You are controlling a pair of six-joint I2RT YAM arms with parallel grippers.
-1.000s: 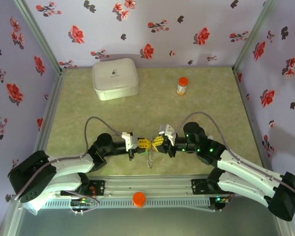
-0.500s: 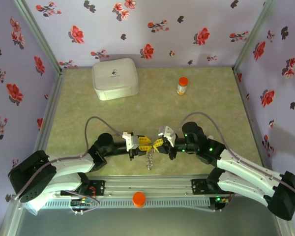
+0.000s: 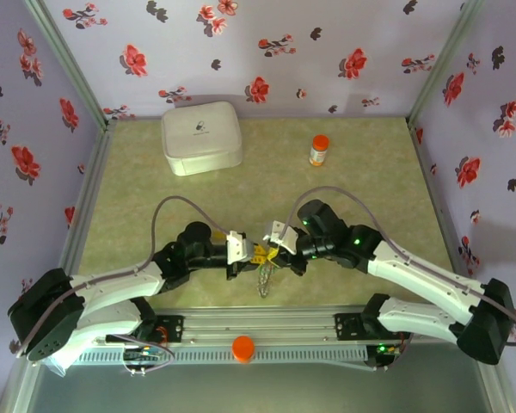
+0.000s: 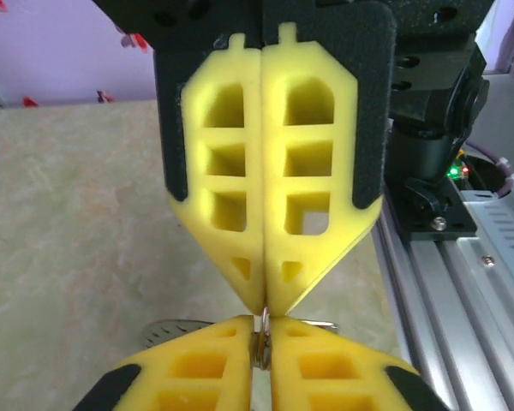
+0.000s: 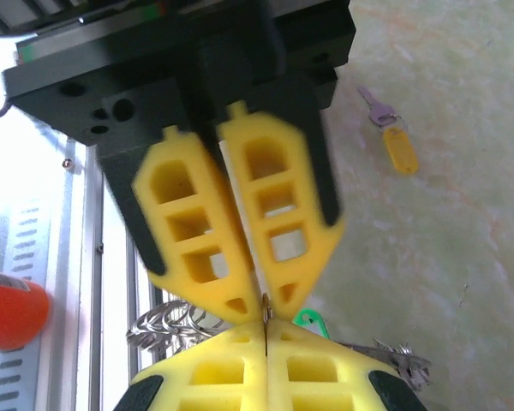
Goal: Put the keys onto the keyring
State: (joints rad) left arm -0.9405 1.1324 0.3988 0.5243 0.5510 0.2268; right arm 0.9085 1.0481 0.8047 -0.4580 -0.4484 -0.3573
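My left hand [image 3: 254,255] and right hand [image 3: 276,251] meet tip to tip, the left still closing and the right pinched tight on the keyring [image 3: 264,280], which dangles just above the counter [image 3: 138,206]. Yellow key [image 5: 397,145] lies flat, apart.

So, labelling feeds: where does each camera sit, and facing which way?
Top external: above and behind, looking down on the table; left arm and right arm show.
Left wrist: on that arm, faces the right end effector; left fingers at bottom.
Right wrist: on that arm, faces the left end effector and keyring; right fingers at bottom.
Shared: both wrist views show the end effectors tip to tip.
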